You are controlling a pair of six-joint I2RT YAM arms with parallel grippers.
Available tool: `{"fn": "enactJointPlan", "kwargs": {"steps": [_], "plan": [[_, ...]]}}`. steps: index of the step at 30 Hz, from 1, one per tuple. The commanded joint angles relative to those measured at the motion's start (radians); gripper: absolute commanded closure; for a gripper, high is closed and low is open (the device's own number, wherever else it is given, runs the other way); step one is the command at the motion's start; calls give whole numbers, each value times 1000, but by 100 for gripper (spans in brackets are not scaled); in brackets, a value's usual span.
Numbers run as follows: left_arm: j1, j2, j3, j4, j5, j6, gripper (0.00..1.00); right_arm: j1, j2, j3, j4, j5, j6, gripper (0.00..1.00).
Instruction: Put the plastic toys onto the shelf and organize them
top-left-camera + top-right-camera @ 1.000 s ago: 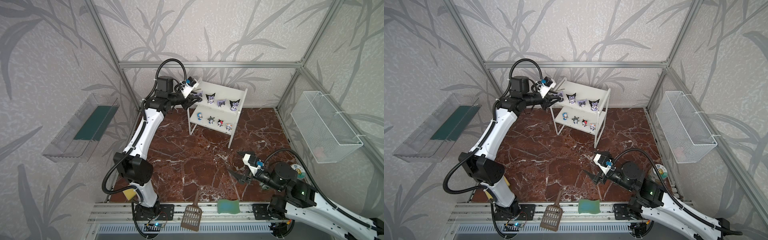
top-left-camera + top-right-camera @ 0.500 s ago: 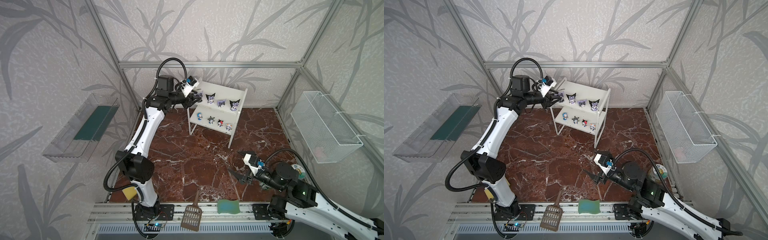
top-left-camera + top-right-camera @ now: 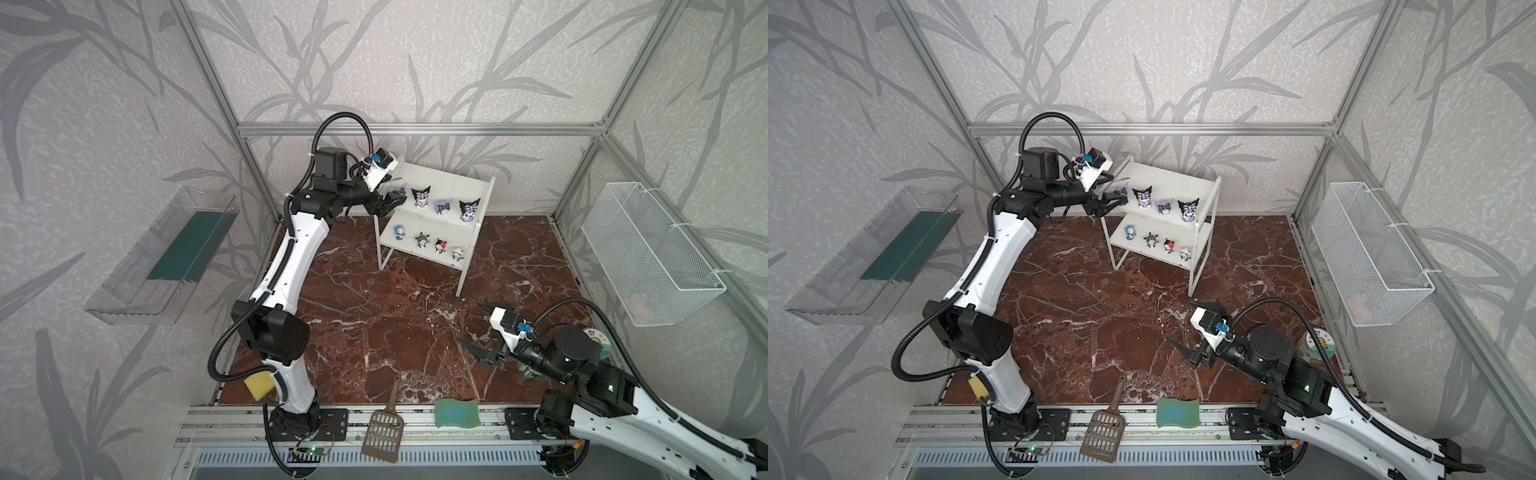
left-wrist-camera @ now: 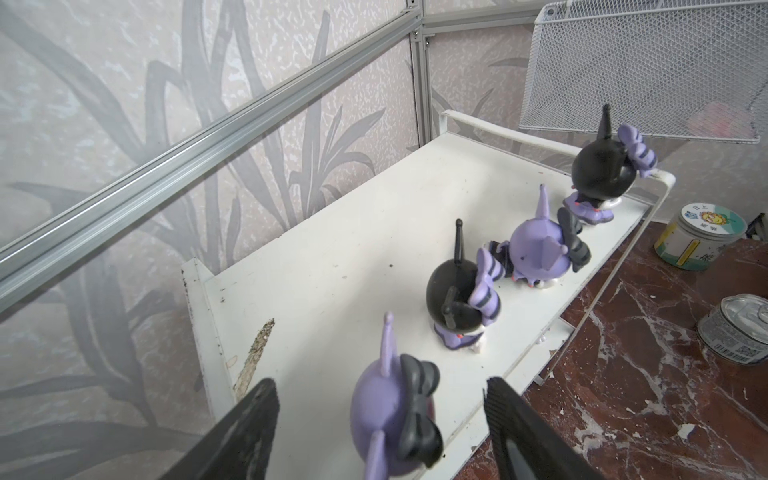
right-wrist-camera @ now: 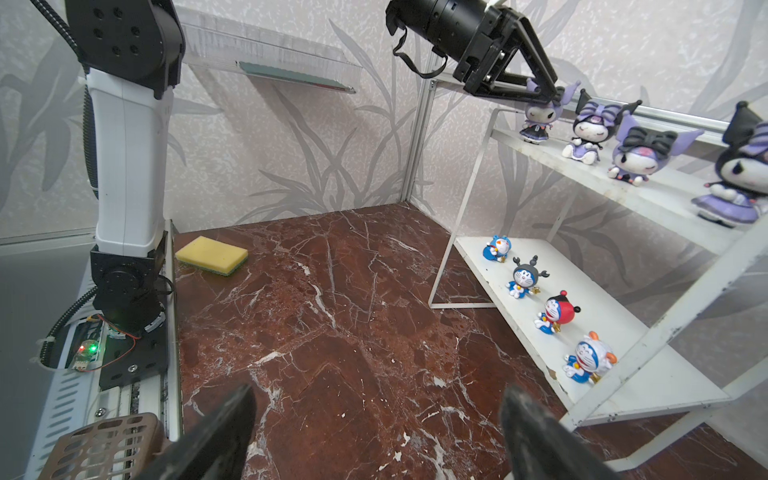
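Observation:
The white two-tier shelf (image 3: 440,176) stands at the back of the marble floor. Several purple and black toys line its top board, seen from behind in the left wrist view, the nearest one (image 4: 395,415) at the left end. Several small blue-white toys (image 5: 519,276) sit in a row on the lower board. My left gripper (image 4: 380,384) is open around the left-end purple toy (image 3: 397,193), with a gap on each side of it. My right gripper (image 3: 471,324) hangs open and empty over the floor at the front right (image 5: 378,392).
A clear tray (image 3: 166,249) hangs on the left wall and a wire basket (image 3: 648,253) on the right wall. A brown scoop (image 3: 384,432) and a green sponge (image 3: 456,413) lie on the front rail. A yellow sponge (image 3: 259,384) lies beside the left arm's base. Two cans (image 4: 698,237) stand right of the shelf.
My left gripper has opened and let go of the purple toy, which now stands on the top board's left end. The right arm has not moved.

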Motion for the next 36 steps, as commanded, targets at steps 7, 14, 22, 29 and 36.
{"fn": "enactJointPlan", "kwargs": {"steps": [7,14,22,29,36], "plan": [[39,-284,-295,133,-121,-73,1,-55,166,110,-253,502,228,5],[43,-666,-925,506,-483,-339,1,-467,262,70,-355,380,465,3],[42,-832,-1334,678,-1117,-525,1,-699,504,19,-90,389,313,1],[43,-718,-1477,721,-1381,-612,1,-747,770,-90,521,377,146,1],[43,-620,-1747,1207,-1339,-479,1,-769,980,-86,744,348,39,1]]}}
